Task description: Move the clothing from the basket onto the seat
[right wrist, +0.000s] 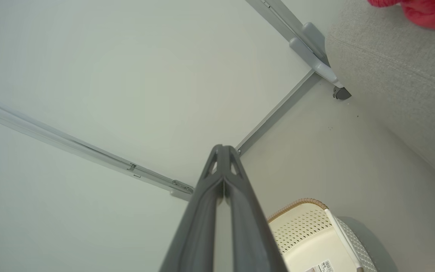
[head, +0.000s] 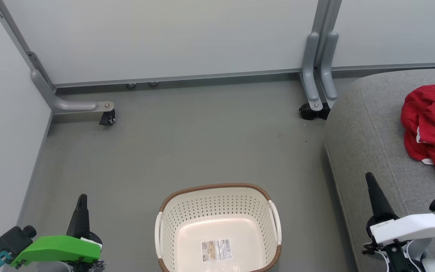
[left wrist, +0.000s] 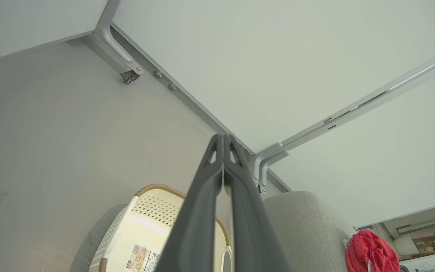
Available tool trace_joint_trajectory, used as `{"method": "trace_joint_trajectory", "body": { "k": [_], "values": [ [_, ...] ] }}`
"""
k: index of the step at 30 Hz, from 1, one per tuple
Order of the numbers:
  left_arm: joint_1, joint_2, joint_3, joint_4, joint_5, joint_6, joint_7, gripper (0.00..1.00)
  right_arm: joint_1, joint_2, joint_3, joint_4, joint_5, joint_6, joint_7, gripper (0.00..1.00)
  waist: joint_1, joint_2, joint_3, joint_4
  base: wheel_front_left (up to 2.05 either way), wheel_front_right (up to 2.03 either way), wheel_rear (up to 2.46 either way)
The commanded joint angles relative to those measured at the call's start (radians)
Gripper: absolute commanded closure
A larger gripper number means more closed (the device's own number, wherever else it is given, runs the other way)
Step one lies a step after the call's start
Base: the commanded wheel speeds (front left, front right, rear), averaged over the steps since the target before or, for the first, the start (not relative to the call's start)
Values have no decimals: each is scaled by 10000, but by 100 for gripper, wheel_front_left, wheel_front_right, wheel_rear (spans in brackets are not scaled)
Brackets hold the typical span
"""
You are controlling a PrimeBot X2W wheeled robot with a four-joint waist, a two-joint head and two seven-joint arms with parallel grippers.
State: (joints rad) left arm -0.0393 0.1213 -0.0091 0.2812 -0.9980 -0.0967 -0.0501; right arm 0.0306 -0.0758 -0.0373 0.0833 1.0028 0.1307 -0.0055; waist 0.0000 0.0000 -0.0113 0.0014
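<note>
Basket (head: 217,186) on open floor (head: 187,143) near seat (head: 368,143) edge, clothing (head: 432,124) heaped on seat, left fingers (head: 80,215) and right fingers (head: 376,196) pressed together, pointing forward, flanking basket

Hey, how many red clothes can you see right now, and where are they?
1 red heap of clothing, lying on the grey seat to the right; more garments may be bunched inside it or cut off by the frame edge. The basket holds none.
</note>
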Motion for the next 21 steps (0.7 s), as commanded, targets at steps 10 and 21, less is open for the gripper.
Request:
{"method": "trace_joint_trajectory", "body": {
  "k": [10,21],
  "values": [
    [-395,-108,294,-179,-1247,-109,327,100,-445,-82,-71,247,1340,2,161,100,0,0,20,-2,0,0,0],
    [-489,-244,502,-221,-2294,-173,612,100,-653,-84,-122,533,2431,2,302,100,0,0,42,-4,0,0,0]
  ]
}}
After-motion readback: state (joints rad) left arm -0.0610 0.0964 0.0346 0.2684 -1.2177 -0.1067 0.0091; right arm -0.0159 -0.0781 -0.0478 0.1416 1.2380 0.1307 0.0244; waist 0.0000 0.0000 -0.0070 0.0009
